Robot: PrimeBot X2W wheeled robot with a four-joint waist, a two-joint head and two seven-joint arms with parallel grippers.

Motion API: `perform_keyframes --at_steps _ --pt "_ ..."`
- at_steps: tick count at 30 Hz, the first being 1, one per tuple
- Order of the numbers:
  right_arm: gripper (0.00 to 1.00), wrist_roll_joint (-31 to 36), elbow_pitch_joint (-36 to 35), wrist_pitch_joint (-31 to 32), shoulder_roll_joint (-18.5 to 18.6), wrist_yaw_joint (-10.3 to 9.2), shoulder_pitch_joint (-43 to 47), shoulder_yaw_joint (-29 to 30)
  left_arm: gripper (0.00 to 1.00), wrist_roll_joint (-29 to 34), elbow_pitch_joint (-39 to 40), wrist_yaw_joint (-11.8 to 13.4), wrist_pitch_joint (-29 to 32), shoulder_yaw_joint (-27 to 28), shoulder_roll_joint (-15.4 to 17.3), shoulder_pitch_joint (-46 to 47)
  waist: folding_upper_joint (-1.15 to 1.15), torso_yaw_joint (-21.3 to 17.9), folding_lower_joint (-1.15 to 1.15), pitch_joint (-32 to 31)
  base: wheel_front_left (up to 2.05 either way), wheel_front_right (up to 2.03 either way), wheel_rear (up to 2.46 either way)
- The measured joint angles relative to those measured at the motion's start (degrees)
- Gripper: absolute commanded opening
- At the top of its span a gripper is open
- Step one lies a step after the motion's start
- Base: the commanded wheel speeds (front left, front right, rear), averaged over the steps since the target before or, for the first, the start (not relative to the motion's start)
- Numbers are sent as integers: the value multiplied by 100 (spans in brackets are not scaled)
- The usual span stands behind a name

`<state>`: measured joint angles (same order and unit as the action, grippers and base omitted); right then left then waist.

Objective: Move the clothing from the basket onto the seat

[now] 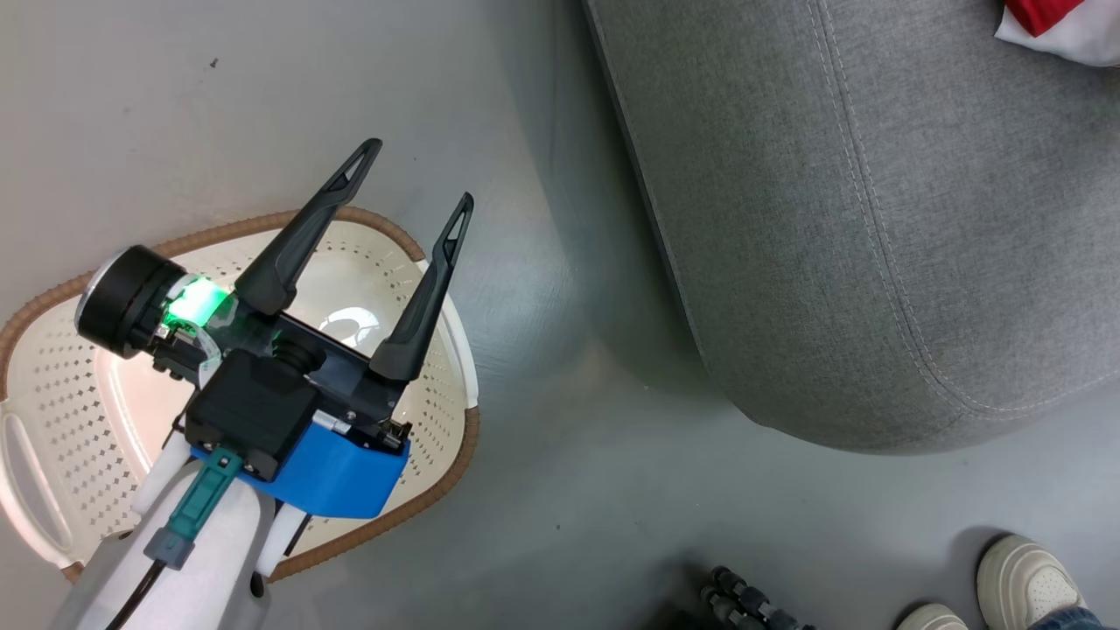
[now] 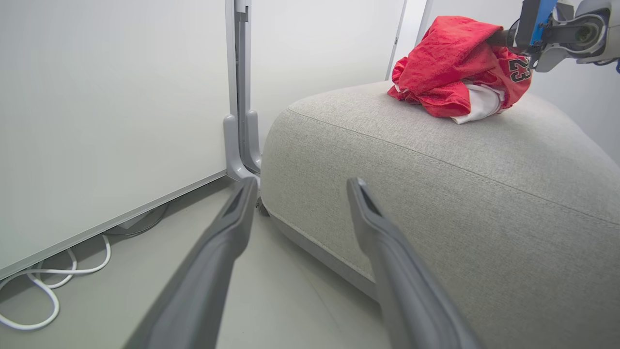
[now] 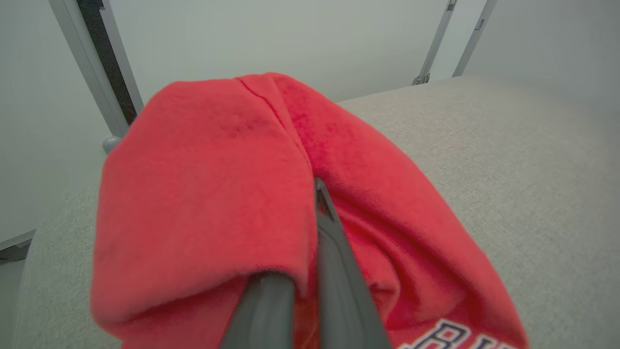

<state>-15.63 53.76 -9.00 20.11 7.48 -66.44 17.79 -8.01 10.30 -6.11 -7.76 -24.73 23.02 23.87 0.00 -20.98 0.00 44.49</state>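
Clothing (image 2: 450,63) sits bunched in a red heap on top of the seat (image 2: 436,203), well back from the stitched seam nearest my left claw (image 1: 420,172), with a white panel peeking out underneath. My right claw (image 3: 317,194) is clenched on a fold of that red fabric at the top of the heap, and cloth drapes over one finger. My left claw hangs spread wide with nothing in it above the basket (image 1: 376,223), fingertips reaching past the brown rim. Bare grey floor (image 1: 569,420) runs as an open lane between the basket rim and the seat's curved corner. A person's shoes (image 1: 1024,569) stand just off that corner. Past the seat's other end is a white wall panel (image 2: 97,97), with a cable (image 2: 51,293) looped at its foot.
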Motion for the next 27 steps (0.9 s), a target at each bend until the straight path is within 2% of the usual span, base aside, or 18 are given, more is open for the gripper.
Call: perform_keyframes --at_steps 1,2,17,27 --pt "63 -18 41 11 0 0 -14 -49 100 -4 -32 2 -15 -4 -8 7 0 7 0 -20 0 0 0" --pt "100 -20 64 16 0 0 -18 -111 100 -4 -56 3 -44 -11 -19 13 0 15 0 -41 0 0 0" --pt "100 -216 328 -23 91 0 -31 -482 100 -154 -421 69 -268 -64 -134 60 0 63 0 -278 0 0 0" --pt "100 -115 375 -238 165 0 643 -1202 100 -510 -1227 112 -610 -134 -613 -55 0 231 0 -1006 0 0 0"
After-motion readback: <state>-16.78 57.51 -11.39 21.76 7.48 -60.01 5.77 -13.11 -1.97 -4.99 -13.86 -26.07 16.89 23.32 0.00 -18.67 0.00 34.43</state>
